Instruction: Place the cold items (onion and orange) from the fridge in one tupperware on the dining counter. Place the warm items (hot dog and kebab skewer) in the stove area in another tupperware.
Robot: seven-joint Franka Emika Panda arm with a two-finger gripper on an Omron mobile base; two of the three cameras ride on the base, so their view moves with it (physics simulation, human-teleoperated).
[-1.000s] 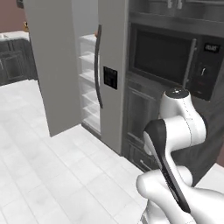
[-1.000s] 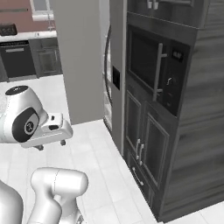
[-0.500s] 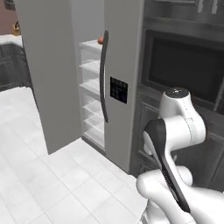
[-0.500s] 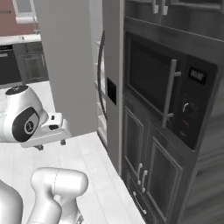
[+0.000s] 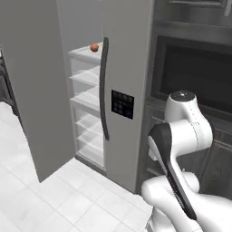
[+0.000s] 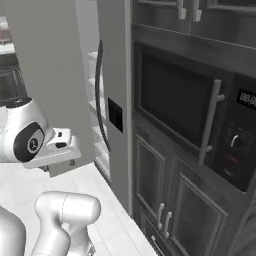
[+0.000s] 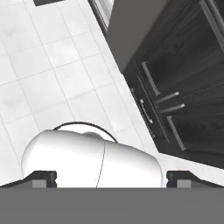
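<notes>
At the far left of the left base view the open fridge door (image 5: 38, 86) stands swung out over the white tile floor (image 5: 59, 195), a flat grey slab. Just right of it the fridge (image 5: 129, 68) shows its glass shelves (image 5: 88, 97), stacked one over another. On the top shelf sits a small round orange-red fruit (image 5: 94, 47), most likely the orange; the onion I cannot make out on any shelf. The long dark handle (image 5: 104, 88) of the shut fridge door and its dark dispenser panel (image 5: 122, 104) come next. Further right stands a dark cabinet column with a built-in oven (image 6: 175, 100) and, beyond it, a microwave control panel (image 6: 237, 145); below are dark cupboard doors (image 6: 170, 210) with metal pulls.

The arm is folded close over the base, well apart from the shelves. In the hand view the hand (image 7: 111, 179) points down at the floor beside the lower cupboards, its two fingertips (image 7: 43, 178) spread as wide as they go and holding nothing.

As I judge it, the task is at its very start: the fridge is open and the fruit is still on its shelf, no tupperware or dining desk is in sight, and nothing has been carried. All four items are left to move. The next step is likely to keep driving the base up to the open fridge, arm still folded.
</notes>
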